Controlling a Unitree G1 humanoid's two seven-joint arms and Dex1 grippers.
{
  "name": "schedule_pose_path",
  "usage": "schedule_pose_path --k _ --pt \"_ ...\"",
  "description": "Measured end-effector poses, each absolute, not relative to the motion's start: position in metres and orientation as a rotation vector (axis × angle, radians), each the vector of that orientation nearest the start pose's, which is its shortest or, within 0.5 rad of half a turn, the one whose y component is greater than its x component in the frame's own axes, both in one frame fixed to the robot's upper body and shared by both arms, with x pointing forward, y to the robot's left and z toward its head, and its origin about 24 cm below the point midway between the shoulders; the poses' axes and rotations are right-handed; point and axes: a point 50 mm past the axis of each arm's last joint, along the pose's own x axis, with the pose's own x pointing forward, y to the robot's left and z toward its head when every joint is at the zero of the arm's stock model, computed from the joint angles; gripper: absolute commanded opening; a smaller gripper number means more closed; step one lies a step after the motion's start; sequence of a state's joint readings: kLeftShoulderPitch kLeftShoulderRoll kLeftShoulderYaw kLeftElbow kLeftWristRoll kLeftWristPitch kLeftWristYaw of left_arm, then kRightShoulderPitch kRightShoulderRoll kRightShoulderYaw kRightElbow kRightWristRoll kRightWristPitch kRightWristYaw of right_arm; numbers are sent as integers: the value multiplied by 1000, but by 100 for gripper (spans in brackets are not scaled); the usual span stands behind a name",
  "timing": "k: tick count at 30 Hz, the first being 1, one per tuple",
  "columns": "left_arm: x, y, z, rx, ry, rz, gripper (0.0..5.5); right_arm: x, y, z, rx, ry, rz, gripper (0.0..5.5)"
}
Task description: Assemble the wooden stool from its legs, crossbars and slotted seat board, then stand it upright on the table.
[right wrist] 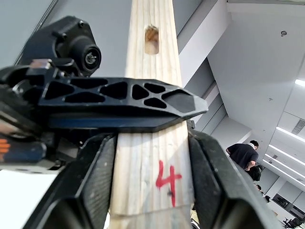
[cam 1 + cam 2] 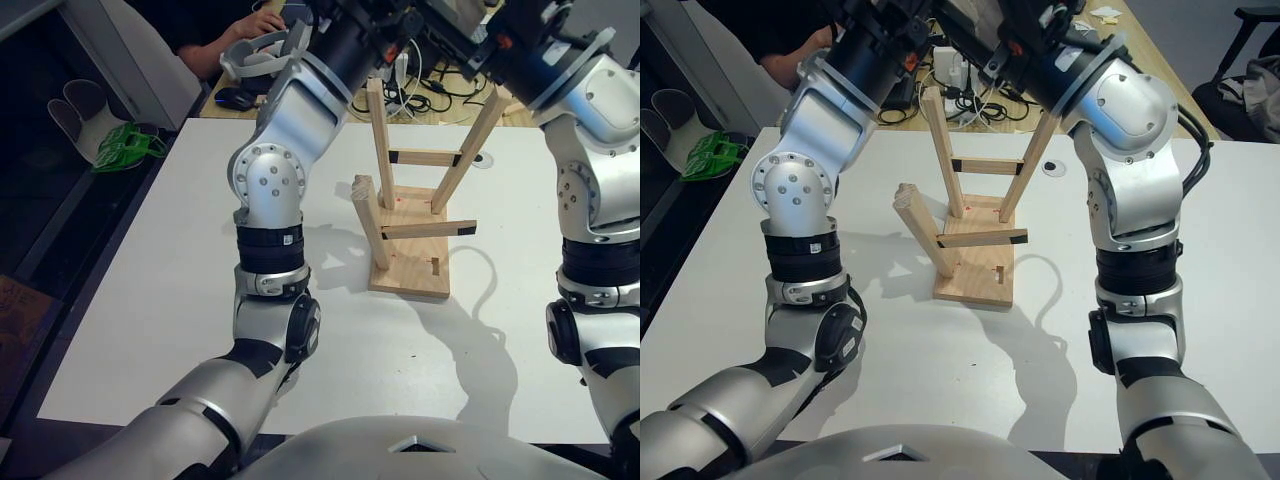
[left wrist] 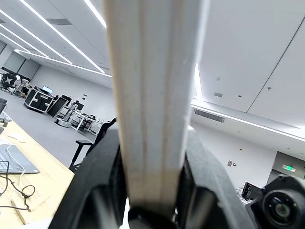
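The left gripper (image 3: 152, 183) and the right gripper (image 1: 152, 183) were both on the same leg (image 2: 468, 150), light, stiff wood that was held clear of the seat board (image 2: 412, 275) and needed firm grips.

1. A red handwritten "4" stands on the face of the wooden leg (image 1: 152, 157) seen in the right wrist view.
2. The seat board (image 2: 410, 275) carries a small red mark, too small to read.
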State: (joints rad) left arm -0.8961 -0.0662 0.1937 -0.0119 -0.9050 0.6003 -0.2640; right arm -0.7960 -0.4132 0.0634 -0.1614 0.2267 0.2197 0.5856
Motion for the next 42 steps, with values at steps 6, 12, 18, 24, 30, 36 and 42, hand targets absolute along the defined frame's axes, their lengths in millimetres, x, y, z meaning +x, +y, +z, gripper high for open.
schedule_pose_path --k 6,12,18,24,30,36,42 --pt "326 81 281 -744 -354 -872 102 308 -132 250 -538 -448 795 357" --pt "319 102 291 -365 -388 -1055 102 306 -170 254 -348 -210 888 456" --pt "327 119 287 143 -199 -1340 102 280 -175 322 -64 -163 1214 538" --pt "343 118 290 440 -139 -1443 102 272 -142 342 -14 -170 1410 540" --pt "340 113 287 554 -137 -1541 102 279 -123 334 -55 -165 1429 417" --pt "337 111 287 568 -136 -1580 102 280 -119 334 -68 -180 1429 314" --pt "337 112 283 571 -118 -1591 102 279 -117 334 -58 -183 1430 211"
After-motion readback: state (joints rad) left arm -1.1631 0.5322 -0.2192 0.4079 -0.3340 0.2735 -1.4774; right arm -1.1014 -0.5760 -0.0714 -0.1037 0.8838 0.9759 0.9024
